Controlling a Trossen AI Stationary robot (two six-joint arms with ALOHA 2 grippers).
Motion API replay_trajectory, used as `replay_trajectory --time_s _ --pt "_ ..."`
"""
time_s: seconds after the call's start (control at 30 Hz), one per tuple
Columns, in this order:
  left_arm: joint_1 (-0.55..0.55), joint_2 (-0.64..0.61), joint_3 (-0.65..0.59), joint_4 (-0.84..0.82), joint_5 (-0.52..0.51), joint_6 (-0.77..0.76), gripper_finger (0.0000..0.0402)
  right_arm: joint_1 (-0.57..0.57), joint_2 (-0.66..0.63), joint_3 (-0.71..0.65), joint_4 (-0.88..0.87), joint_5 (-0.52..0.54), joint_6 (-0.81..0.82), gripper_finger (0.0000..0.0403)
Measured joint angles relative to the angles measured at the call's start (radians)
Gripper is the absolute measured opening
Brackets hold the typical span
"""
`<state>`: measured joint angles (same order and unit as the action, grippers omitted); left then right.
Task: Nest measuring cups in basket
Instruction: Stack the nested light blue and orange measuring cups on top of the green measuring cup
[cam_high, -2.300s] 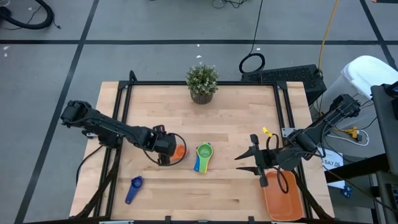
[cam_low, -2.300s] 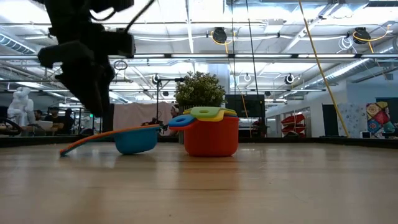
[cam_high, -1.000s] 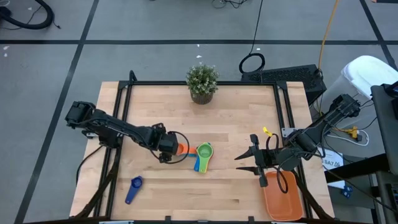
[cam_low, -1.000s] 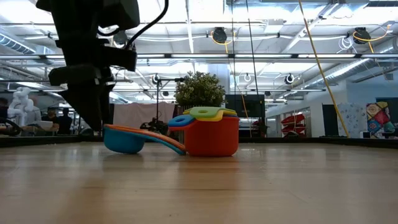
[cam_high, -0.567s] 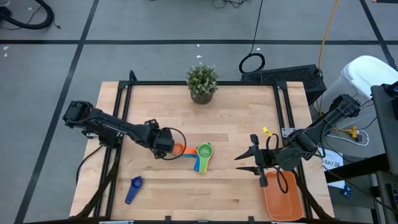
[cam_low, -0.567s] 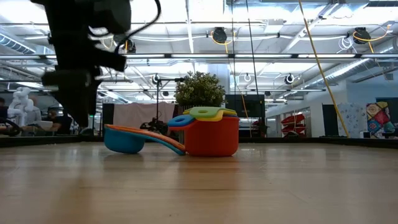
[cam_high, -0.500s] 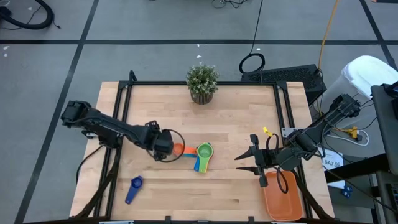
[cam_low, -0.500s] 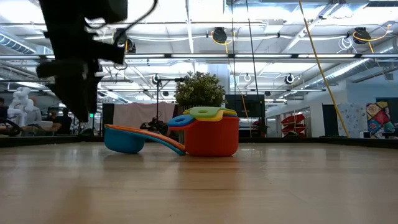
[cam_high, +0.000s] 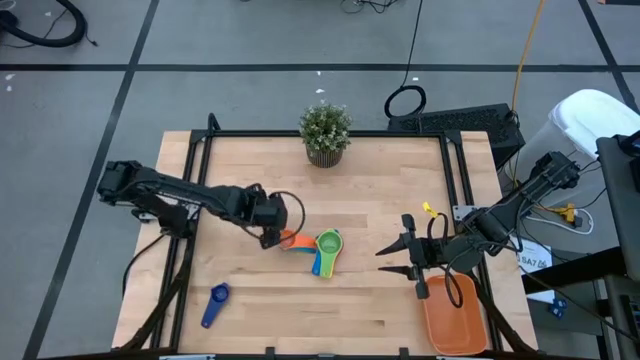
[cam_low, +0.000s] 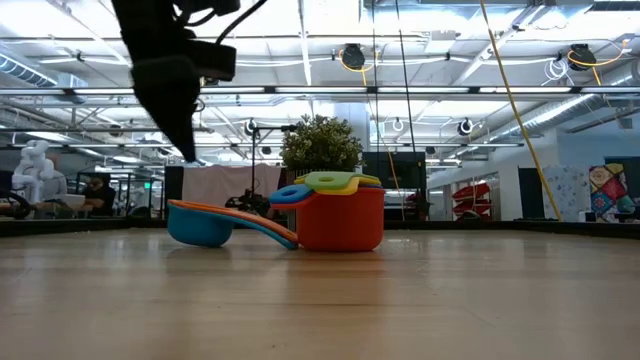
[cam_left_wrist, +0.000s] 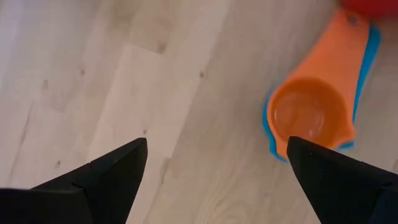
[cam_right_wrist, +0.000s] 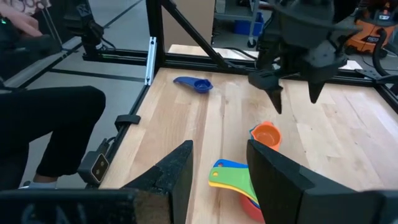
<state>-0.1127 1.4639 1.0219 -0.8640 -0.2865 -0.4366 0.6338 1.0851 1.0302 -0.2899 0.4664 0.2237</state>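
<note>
An orange measuring cup (cam_left_wrist: 308, 115) sits nested in a light blue one (cam_low: 200, 228) on the table; their handles reach to the foot of a red cup (cam_low: 340, 222). That red cup holds a nested stack with a green cup (cam_high: 327, 242) on top. A dark blue cup (cam_high: 215, 303) lies alone near the table's near-left corner. My left gripper (cam_high: 274, 232) hangs open above the table, just left of the orange cup, touching nothing. My right gripper (cam_high: 383, 260) waits open at the right, by the orange basket (cam_high: 455, 318) at the near-right corner.
A small potted plant (cam_high: 325, 132) stands at the middle of the far edge. Black frame rails run along the table's left and right sides. Bare wood lies between the cup stack and the basket. A person's dark trouser leg shows beside the table.
My left gripper has risen off the table and shifted a little toward the far edge and the right, ending above and beside the orange cup. The orange and light blue pair has been turned so its handles reach the red stack. The right arm has kept still.
</note>
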Motion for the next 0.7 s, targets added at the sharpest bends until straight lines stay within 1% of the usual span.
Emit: replay_trajectory --time_s 0.13,0.2,0.27,0.47,0.7 --pt "0.043 0.003 0.001 0.004 0.001 -0.121 0.0390 -0.002 0.000 0.000 -0.003 0.000 -0.006 0.0144" --pt "0.059 0.002 0.001 0.001 0.001 -0.130 0.0390 -0.008 0.000 0.000 -0.002 0.000 -0.016 0.0144" --pt "0.075 0.004 0.001 -0.001 0.027 -0.144 0.0390 -0.012 0.000 0.000 -0.003 0.000 -0.016 0.0144" --pt "0.099 0.050 0.001 0.021 0.111 -0.145 0.0390 -0.013 0.000 0.000 -0.003 -0.002 -0.019 0.0144" --pt "0.080 0.144 0.001 0.055 0.182 -0.096 0.0390 -0.013 0.000 0.000 -0.011 -0.023 -0.014 0.0144"
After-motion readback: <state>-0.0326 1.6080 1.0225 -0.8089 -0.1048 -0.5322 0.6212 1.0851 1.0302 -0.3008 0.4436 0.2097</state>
